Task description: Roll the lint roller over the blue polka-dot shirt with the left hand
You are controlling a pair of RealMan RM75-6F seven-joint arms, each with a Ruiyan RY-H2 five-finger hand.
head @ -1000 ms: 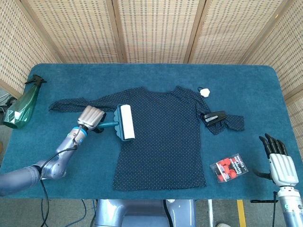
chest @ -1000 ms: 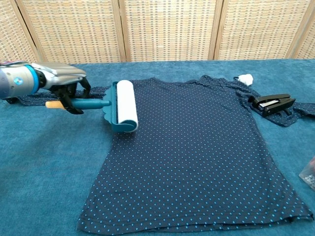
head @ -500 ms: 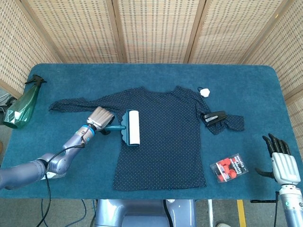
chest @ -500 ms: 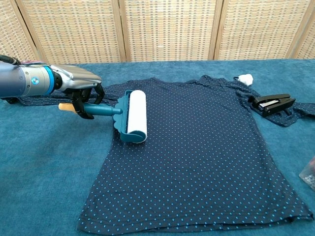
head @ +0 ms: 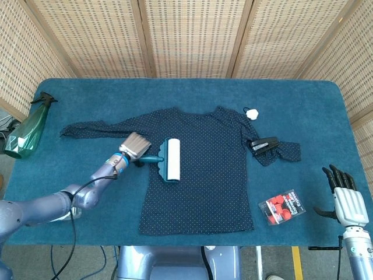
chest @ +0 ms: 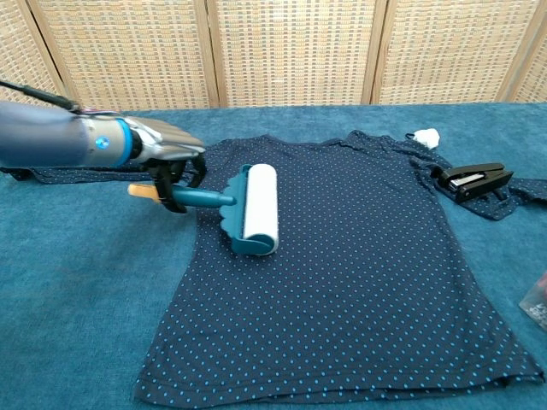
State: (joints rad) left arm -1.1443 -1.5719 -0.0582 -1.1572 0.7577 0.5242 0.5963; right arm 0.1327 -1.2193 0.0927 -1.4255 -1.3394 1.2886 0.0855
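Note:
The blue polka-dot shirt [head: 204, 169] [chest: 359, 265] lies flat in the middle of the blue table. On its left side rests the lint roller [head: 172, 160] [chest: 259, 208], a white drum in a teal frame. My left hand [head: 134, 146] [chest: 167, 154] grips the roller's teal handle at the shirt's left edge. My right hand [head: 347, 198] is open at the table's near right corner, away from the shirt, and holds nothing.
A green spray bottle [head: 28, 129] stands at the far left. A black stapler [head: 264, 143] [chest: 470, 180] lies on the shirt's right sleeve, a small white object [head: 252, 113] [chest: 425, 135] behind it. A packet of red pieces [head: 282, 206] sits near my right hand.
My left hand has pushed the lint roller rightward, from the shirt's left edge further onto its body. The right hand has barely moved.

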